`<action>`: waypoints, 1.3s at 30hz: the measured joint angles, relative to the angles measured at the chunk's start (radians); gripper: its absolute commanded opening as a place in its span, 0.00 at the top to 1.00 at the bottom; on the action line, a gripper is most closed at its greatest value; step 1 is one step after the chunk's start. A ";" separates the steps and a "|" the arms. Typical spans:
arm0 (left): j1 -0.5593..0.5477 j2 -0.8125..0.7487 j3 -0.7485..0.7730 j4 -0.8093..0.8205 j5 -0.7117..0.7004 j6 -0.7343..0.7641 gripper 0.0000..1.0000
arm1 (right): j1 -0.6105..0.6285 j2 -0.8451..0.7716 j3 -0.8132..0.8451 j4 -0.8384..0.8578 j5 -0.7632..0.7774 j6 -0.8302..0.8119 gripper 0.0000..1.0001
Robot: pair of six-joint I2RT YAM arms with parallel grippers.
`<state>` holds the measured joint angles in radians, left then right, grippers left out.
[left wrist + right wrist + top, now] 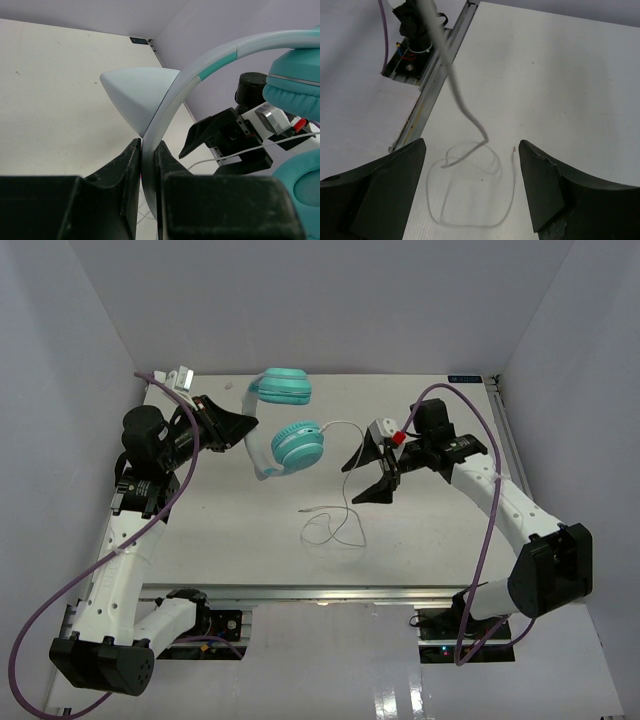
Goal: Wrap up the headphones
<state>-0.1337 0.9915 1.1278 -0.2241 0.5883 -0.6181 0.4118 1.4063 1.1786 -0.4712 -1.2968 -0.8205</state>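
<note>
At the bottom edge of the left wrist view, the two black fingers of the left gripper (149, 165) are pressed onto the pale headband (172, 100). The band rises between them and curves to the upper right of the frame. In the top view the headphones (285, 420) are held by this grip in the upper middle of the frame. The upper ear cup (282, 387) is teal, and the lower ear cup (299, 443) sits just under it. The thin cord (345, 425) leaves the lower cup, arcs to the right, then drops into loose loops on the table (200, 540) near the centre. The right gripper (352, 486) stands just right of the lower cup, its fingers spread wide and holding nothing. In its wrist view the cord loops lie on the table between them.
</note>
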 measured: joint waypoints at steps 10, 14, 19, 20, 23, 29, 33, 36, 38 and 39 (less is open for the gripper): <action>0.000 0.012 0.000 0.044 0.007 -0.044 1.00 | 0.125 -0.069 -0.227 0.401 0.011 0.365 0.23; 0.000 0.012 0.000 0.069 0.005 -0.067 1.00 | 0.132 -0.067 -0.249 0.605 0.022 0.544 0.29; 0.000 0.013 0.000 0.085 -0.026 -0.089 1.00 | 0.145 -0.076 -0.306 0.812 0.029 0.694 0.39; 0.000 0.013 0.000 0.089 -0.038 -0.094 1.00 | 0.147 -0.079 -0.331 0.853 0.031 0.729 0.42; 0.001 0.014 0.000 0.098 -0.083 -0.115 1.00 | 0.149 -0.097 -0.398 0.941 0.033 0.817 0.51; 0.017 0.050 0.001 0.149 -0.152 -0.183 1.00 | 0.153 -0.142 -0.435 1.015 0.036 0.897 0.90; 0.042 0.101 0.017 0.173 -0.179 -0.214 1.00 | 0.152 -0.181 -0.436 0.981 0.054 0.882 0.92; 0.058 0.133 0.035 0.160 -0.215 -0.202 1.00 | 0.149 -0.219 -0.413 0.865 0.101 0.801 0.92; 0.075 0.137 0.036 0.132 -0.255 -0.158 1.00 | 0.133 -0.249 -0.372 0.703 0.224 0.676 0.92; 0.081 0.136 0.036 0.114 -0.278 -0.128 1.00 | 0.118 -0.263 -0.350 0.632 0.284 0.626 0.92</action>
<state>-0.0530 1.1276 1.1637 -0.1105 0.3104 -0.7457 0.5302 1.1433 0.8281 0.1605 -1.0125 -0.1948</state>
